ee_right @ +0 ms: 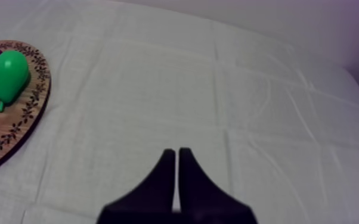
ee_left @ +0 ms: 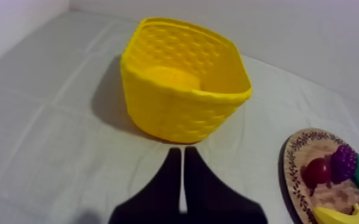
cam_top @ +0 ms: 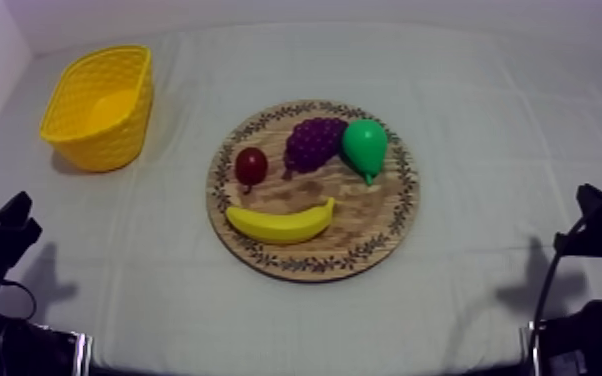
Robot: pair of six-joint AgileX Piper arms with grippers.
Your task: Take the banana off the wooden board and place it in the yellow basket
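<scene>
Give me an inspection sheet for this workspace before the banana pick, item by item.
Surface: grey-white cloth, creased, covering the table.
Job's things: yellow toy banana lying on the round wooden board with patterned rim, near its front edge; yellow woven basket upright at far left, nothing seen inside.
Clutter: purple grape bunch, green pear, small red fruit, all on the board behind the banana.
Grippers: left gripper, jaws shut, facing the basket; right gripper, jaws shut, over bare cloth.
Cables: nothing seen near board or basket.
Surroundings: pale wall behind the table.
</scene>
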